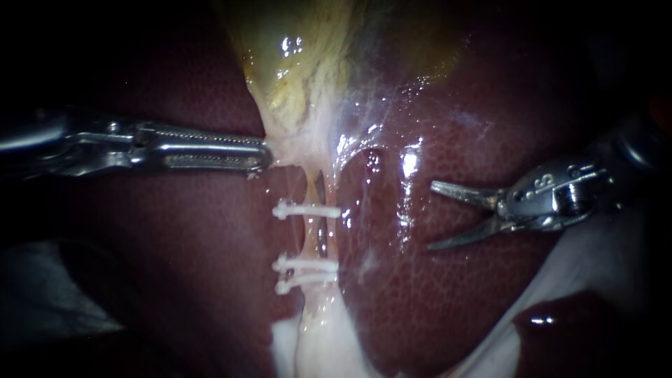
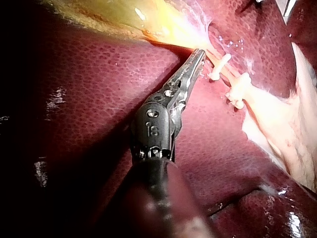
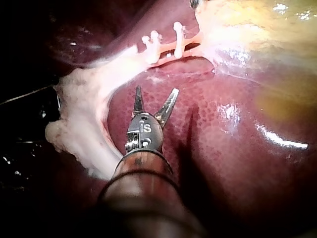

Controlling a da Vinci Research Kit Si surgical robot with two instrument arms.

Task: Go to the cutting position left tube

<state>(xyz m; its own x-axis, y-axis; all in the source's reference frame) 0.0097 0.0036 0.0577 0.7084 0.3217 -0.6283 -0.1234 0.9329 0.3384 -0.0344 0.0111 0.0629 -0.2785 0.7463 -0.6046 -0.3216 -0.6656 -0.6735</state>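
At centre frame, the left tube is lying between one white clip above and a pair of clips below. Risk, as judged: jaws coming in askew could be catching the darker tube just beside it, or striking a clip, because the bare stretch between clips is looking short. Left tube is showing as a thin, pale orange, glistening strand running vertically. Right of centre, the right instrument is hovering over the liver, jaws spread and empty, well apart from the tubes. Left of centre, the left instrument is pinching the pale lower edge of the gallbladder, drawing it taut.
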